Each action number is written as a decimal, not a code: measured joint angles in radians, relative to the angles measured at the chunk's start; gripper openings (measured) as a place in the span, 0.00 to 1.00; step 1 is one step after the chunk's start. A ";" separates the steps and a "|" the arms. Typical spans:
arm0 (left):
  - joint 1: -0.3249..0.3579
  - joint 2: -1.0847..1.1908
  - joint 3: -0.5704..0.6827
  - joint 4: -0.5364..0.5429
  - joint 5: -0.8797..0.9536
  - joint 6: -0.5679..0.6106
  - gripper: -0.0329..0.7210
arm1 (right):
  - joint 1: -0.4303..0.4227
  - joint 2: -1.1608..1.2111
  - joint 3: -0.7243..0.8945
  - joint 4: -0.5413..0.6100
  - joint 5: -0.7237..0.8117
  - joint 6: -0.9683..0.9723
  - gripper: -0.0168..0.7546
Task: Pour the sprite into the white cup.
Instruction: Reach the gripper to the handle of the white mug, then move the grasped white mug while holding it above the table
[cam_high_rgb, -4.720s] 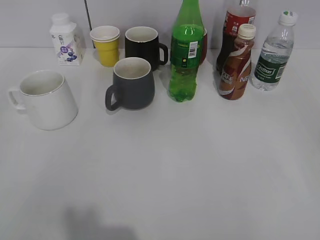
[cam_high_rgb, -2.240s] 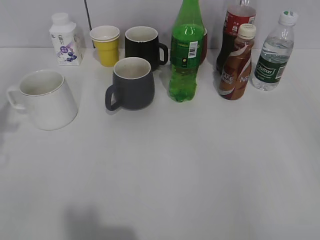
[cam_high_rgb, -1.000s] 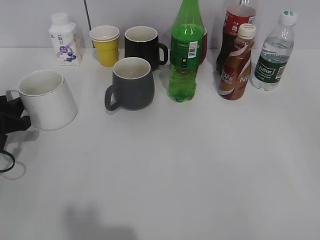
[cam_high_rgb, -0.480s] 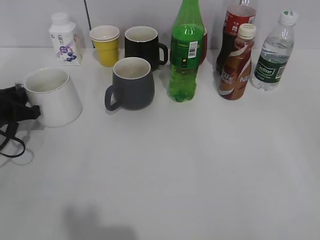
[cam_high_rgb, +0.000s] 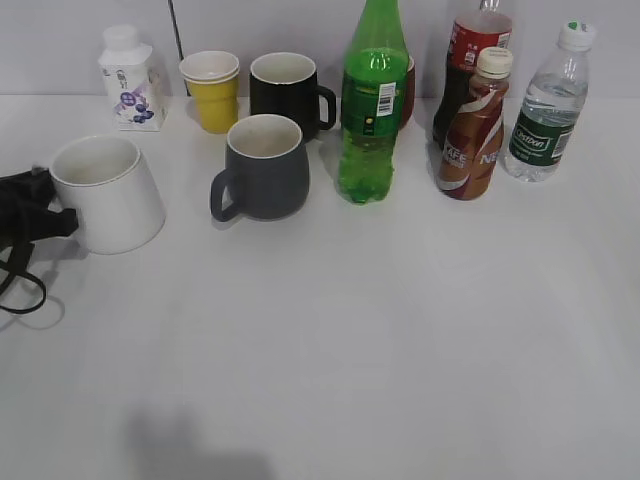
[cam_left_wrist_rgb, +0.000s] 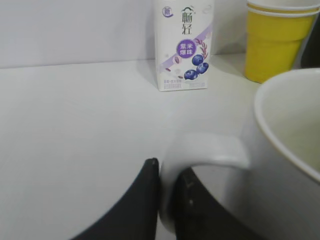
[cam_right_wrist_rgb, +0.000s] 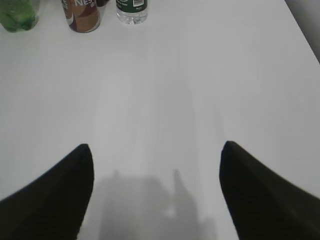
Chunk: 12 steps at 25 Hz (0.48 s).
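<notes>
Left wrist view: the left claw (cam_left_wrist_rgb: 167, 200) is clamped on the loop handle of the white cup (cam_left_wrist_rgb: 280, 165); one dark finger lies outside the loop and the other inside it, the handle pinched between them.
White cup: in the exterior view it (cam_high_rgb: 107, 193) sits just right of the left claw (cam_high_rgb: 45, 215), upright, with its mouth up.
Sprite: the tall green bottle (cam_high_rgb: 372, 105) stands upright well to the right of the left claw, past the grey mug, untouched.
In the way: the grey mug (cam_high_rgb: 264, 167) stands between the held cup and the sprite, its handle pointing back toward the claw.
Behind the claw's cup: a small white carton with blueberries (cam_left_wrist_rgb: 184, 42) and a yellow cup (cam_left_wrist_rgb: 276, 40) stand farther off; a black mug (cam_high_rgb: 287, 92) stands behind the grey one.
Beside the sprite: a brown coffee bottle (cam_high_rgb: 476, 125), a red-labelled dark bottle (cam_high_rgb: 468, 60) behind it, and a clear water bottle (cam_high_rgb: 548, 105) farthest right.
Right wrist view: the right claw (cam_right_wrist_rgb: 157, 190) is spread wide with nothing between its fingers, over bare white table (cam_right_wrist_rgb: 165, 90); the bottles stand well ahead and to its left.
</notes>
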 joint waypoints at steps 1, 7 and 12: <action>0.000 -0.003 0.000 0.000 0.002 0.000 0.11 | 0.000 0.000 0.000 0.001 0.000 0.000 0.78; 0.002 -0.098 0.002 0.004 0.089 0.027 0.11 | 0.000 0.005 -0.012 0.085 -0.025 -0.016 0.78; 0.002 -0.205 0.002 0.018 0.113 0.030 0.11 | 0.000 0.145 -0.022 0.195 -0.438 -0.110 0.78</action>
